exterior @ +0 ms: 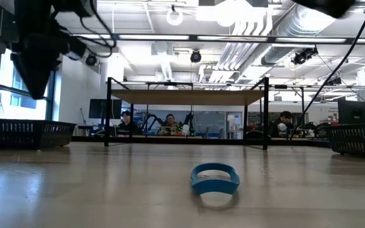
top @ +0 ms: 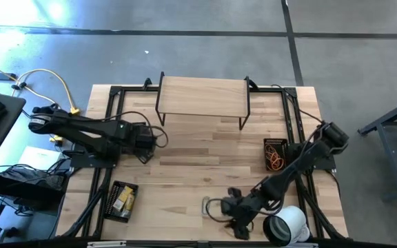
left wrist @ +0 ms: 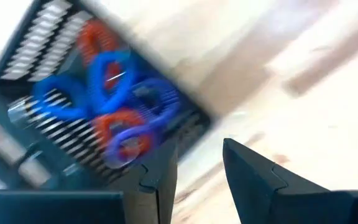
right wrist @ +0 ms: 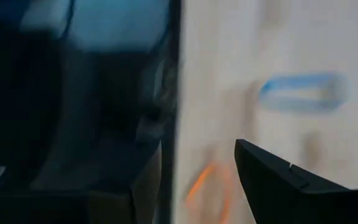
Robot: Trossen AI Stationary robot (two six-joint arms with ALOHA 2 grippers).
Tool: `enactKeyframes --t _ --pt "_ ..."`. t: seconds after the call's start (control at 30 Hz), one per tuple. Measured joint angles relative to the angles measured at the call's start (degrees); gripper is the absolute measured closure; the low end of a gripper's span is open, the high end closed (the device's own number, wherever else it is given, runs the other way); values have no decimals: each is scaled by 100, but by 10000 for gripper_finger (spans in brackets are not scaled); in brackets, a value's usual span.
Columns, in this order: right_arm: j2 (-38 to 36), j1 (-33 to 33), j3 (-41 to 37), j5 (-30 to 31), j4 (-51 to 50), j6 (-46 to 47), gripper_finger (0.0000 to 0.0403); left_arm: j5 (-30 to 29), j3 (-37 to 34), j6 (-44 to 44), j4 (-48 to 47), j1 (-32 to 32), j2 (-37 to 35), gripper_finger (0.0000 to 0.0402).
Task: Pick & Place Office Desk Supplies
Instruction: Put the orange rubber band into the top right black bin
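Left wrist view smears the loops (left wrist: pixel 107 93) in the basket (left wrist: pixel 36 37), count unreadable. Right wrist view blurs a blue loop (right wrist: pixel 303 92) and orange band (right wrist: pixel 207 183); dark mass alongside unidentifiable.

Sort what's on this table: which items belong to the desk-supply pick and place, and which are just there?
Job items: blue loop; orange bands; yellow packets; blue and orange loops in a basket.

Just there: white open cylinder; wooden shelf; black mesh baskets.

Bright ceiling lights (exterior: pixel 236 16) lit the room evenly, glare washed the floor's upper-left corner in the high view, and both wrist views were smeared with blur beyond their sharper dark fingers (left wrist: pixel 253 180).
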Motion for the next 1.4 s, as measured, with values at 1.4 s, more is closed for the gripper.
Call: enactKeyframes --t 1.4 --pt "1433 295 -316 171 654 -2807 210 -1452 2 673 4076 -2321 1093 279"
